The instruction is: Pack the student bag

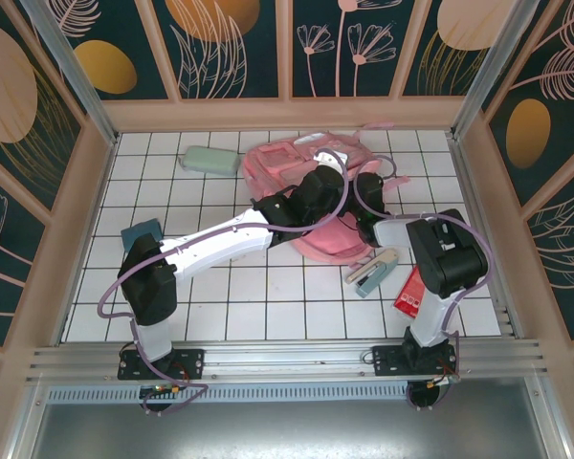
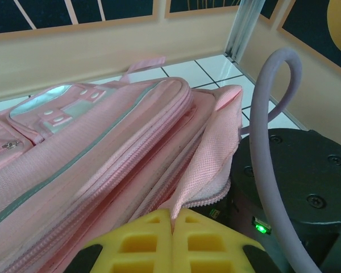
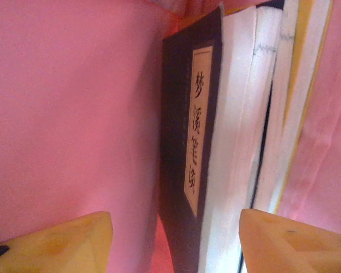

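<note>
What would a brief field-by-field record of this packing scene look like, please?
bag: student bag, pink, lying at the back middle of the table
left gripper: shut on the bag's flap edge, by the zip
right gripper: open, inside the bag
contents: dark-covered book, with a paler book beside it
on the table outside the bag: mint pencil case, what looks like a stapler, red item, teal item

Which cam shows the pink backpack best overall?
Top external: the student bag shows in full outline, middle partly hidden. Left wrist gives a close side of its zips and stripe, left gripper pinching the flap. Right wrist looks inside: pink lining and books.
</note>
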Tool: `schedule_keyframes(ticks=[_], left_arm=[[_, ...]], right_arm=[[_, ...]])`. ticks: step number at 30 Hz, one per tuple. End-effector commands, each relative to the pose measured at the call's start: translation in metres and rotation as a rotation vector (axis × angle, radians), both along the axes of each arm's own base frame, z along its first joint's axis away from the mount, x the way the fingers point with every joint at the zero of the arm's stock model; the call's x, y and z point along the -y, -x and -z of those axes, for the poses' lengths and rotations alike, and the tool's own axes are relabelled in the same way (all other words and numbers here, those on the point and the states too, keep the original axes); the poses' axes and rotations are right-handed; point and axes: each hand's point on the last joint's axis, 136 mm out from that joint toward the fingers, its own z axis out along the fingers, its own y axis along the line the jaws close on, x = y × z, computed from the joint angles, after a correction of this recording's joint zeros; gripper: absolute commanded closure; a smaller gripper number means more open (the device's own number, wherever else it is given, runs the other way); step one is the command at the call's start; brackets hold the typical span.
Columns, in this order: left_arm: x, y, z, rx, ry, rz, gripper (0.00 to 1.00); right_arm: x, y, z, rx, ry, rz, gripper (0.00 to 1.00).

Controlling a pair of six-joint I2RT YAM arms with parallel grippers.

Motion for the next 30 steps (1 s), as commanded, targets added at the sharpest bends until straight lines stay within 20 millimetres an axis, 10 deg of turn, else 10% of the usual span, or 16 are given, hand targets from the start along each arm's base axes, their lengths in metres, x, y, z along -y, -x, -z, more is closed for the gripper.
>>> schedule_keyframes(ticks=[1,19,30], left_arm=[[0.002,0.002,-0.037,0.053,0.111,-0.004,1.0],[-0.013,0.005,-0.015,0.042,0.109,-0.043,1.0],[-0.014,0.002,-0.012,0.053,0.118,-0.048,1.0]], right_arm=[[0.004,0.014,-0.016,0.046,0.072,-0.01,0.36],[0.074,0.126,-0.031,-0.001,0.559,-0.076,0.28],[0.102,0.201,0.008,-0.141,0.632,-0.127,0.43]])
